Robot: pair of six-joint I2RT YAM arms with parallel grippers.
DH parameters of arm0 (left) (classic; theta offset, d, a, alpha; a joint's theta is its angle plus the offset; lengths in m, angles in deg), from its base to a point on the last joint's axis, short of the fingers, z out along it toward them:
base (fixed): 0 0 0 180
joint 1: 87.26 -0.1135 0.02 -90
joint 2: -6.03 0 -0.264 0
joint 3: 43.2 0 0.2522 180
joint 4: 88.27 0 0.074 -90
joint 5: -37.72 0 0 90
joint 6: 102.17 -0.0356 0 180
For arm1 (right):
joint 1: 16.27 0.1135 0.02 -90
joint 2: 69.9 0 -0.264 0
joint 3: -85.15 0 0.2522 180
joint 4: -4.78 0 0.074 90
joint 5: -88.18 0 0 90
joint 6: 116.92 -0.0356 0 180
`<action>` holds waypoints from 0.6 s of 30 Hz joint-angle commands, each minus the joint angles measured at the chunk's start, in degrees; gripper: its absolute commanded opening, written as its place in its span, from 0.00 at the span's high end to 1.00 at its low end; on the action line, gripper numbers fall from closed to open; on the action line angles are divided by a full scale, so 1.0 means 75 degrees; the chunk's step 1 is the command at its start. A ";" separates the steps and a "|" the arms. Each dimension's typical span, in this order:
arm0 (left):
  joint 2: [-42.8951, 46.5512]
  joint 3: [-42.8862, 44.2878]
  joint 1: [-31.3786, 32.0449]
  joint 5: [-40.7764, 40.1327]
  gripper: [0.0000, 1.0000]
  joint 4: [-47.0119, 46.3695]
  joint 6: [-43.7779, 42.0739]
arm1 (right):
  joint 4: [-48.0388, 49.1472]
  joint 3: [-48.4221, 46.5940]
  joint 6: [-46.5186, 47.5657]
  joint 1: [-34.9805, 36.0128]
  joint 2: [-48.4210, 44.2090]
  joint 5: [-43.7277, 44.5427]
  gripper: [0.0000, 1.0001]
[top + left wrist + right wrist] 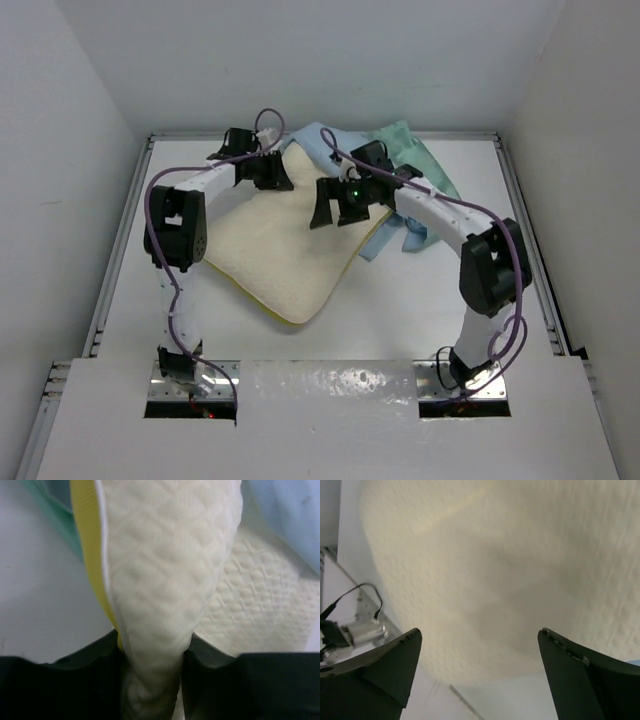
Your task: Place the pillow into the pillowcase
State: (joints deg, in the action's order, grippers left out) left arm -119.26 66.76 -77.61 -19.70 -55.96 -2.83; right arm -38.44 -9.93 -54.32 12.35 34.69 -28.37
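The cream pillow [290, 250] lies in the middle of the table, its yellow edge band along the near edge. The sea-green pillowcase [405, 150], light blue inside, lies bunched behind the pillow's far right side. My left gripper [268, 172] is at the pillow's far left corner, shut on a pinched fold of the pillow [160, 605] beside the yellow band [87, 540]. My right gripper [335, 212] hovers open and empty over the pillow's right half; the pillow [500, 570] fills its view.
Raised rails [120, 250] run along the table's left and right sides. White walls enclose the back and sides. A blue flap of the pillowcase [395, 235] sticks out by the right arm. The left arm's base [362, 630] shows in the right wrist view.
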 commanded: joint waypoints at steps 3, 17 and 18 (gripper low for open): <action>-0.0155 0.2109 -0.0173 -0.0663 0.41 0.0681 -0.1089 | -0.0444 -0.0798 0.0594 -0.0265 -0.1437 0.2012 0.01; 0.1637 0.1659 0.3258 -0.2281 0.32 0.4287 -0.4727 | 0.2085 0.2475 0.0114 -0.2328 -0.1725 0.3794 0.53; 0.1578 0.1460 0.3457 -0.2328 0.21 0.4301 -0.4599 | 0.2308 0.2510 0.0149 -0.2316 -0.1642 0.3936 0.53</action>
State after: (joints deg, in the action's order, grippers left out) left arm -105.21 83.33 -58.98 -34.89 -33.08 -34.26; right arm -30.11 9.41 -53.90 -5.71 22.36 -5.15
